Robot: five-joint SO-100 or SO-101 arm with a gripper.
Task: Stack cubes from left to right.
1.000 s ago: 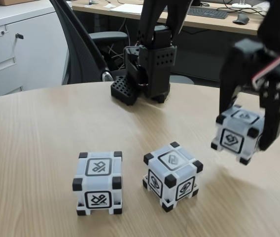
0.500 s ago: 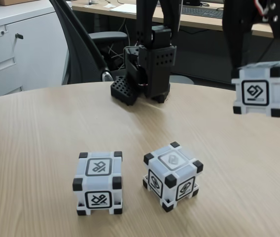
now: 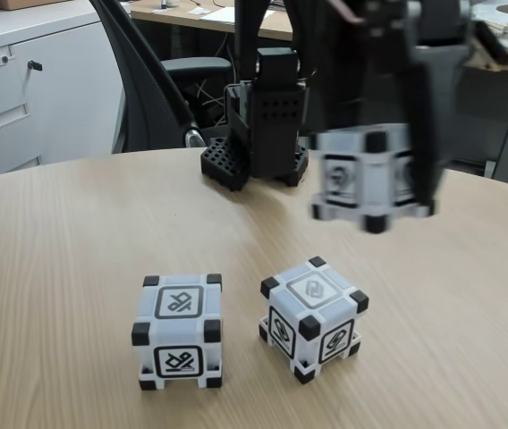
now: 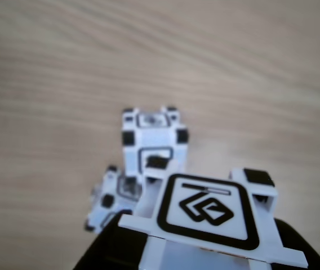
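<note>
- The gripper (image 3: 372, 170) is clamped on the held cube (image 3: 368, 177), a black finger (image 3: 421, 134) down the cube's right side in the fixed view.
- The held cube hangs in the air, well clear of the table (image 3: 66, 259), blurred, with its glyph faces towards the camera and slightly tilted.
- In the fixed view it sits above and to the right of the middle cube (image 3: 312, 317), not over it squarely.
- In the other view the held cube (image 4: 208, 219) is close at the bottom, one large glyph face up, dark gripper parts at its lower left and lower right.
- Beyond it in that view stand two cubes on the wood: one (image 4: 154, 138) upright just above the held cube's edge, the other (image 4: 112, 199) to its lower left, partly hidden and blurred.
- The middle cube rests on the table turned corner-on to the fixed camera, just beside the left cube (image 3: 179, 331) but apart from it.
- The left cube sits square to the fixed camera, front glyph face plain to see.
- The arm's black base (image 3: 267, 134) stands at the table's far edge, behind the cubes.
- An office chair (image 3: 147, 80) and a cabinet (image 3: 21, 89) stand beyond the table at the left; a desk with a keyboard (image 3: 361, 22) runs along the back.
</note>
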